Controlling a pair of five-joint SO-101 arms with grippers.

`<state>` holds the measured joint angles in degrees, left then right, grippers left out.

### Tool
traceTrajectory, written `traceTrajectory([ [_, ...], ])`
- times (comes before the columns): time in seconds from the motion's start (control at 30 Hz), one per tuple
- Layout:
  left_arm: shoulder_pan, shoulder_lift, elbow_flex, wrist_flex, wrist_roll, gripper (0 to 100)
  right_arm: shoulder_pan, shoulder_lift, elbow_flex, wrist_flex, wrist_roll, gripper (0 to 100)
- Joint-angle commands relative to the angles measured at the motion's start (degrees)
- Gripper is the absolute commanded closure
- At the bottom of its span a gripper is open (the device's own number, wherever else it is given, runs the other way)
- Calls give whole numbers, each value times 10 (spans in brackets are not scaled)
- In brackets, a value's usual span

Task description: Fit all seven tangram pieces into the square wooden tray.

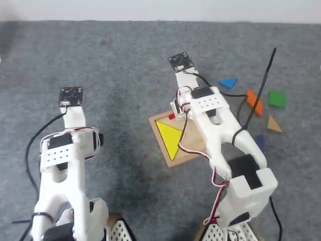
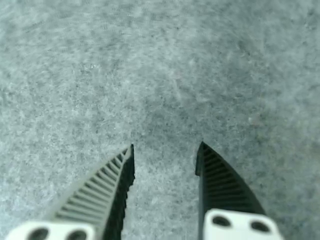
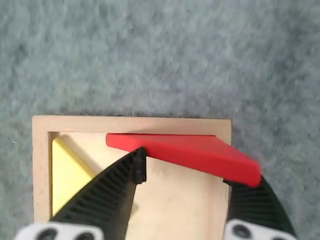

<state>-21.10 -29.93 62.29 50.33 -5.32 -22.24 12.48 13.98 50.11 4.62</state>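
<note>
Wooden tray point(image 3: 41, 170), half hidden under your right arm point(image 1: 220, 130), holds a yellow triangle point(image 3: 67, 175); right gripper point(image 3: 187, 170) is open at a loose red piece point(image 3: 190, 150); left gripper point(image 2: 165, 162) gapes.

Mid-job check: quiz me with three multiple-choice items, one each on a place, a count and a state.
1. Where is the yellow triangle? A) in the tray B) outside it C) on an arm
2. How many pieces lie loose on the carpet? A) three B) five C) seven
3. The right tool is: A) open, gripping nothing B) shut on the red piece C) shut on the yellow triangle
1 A: it lies inside the wooden rim. 2 B: blue, orange, green, tan and purple lie beside the tray. 3 A: the red piece leans loose on a fingertip.
</note>
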Motion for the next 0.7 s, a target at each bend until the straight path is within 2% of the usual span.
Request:
traceTrajectory([
  [0.0,4,-15,-3,-11,-4,797,-5,-1,-26,11,9,753],
  [0.2,4,-15,-3,-11,-4,797,-2,0,-26,-18,6,753],
  [0.33,4,-15,-3,-11,-4,797,0,0,-26,-51,-35,751],
  [0.67,4,-15,-3,-11,-4,797,-2,4,-26,-61,-33,750],
])
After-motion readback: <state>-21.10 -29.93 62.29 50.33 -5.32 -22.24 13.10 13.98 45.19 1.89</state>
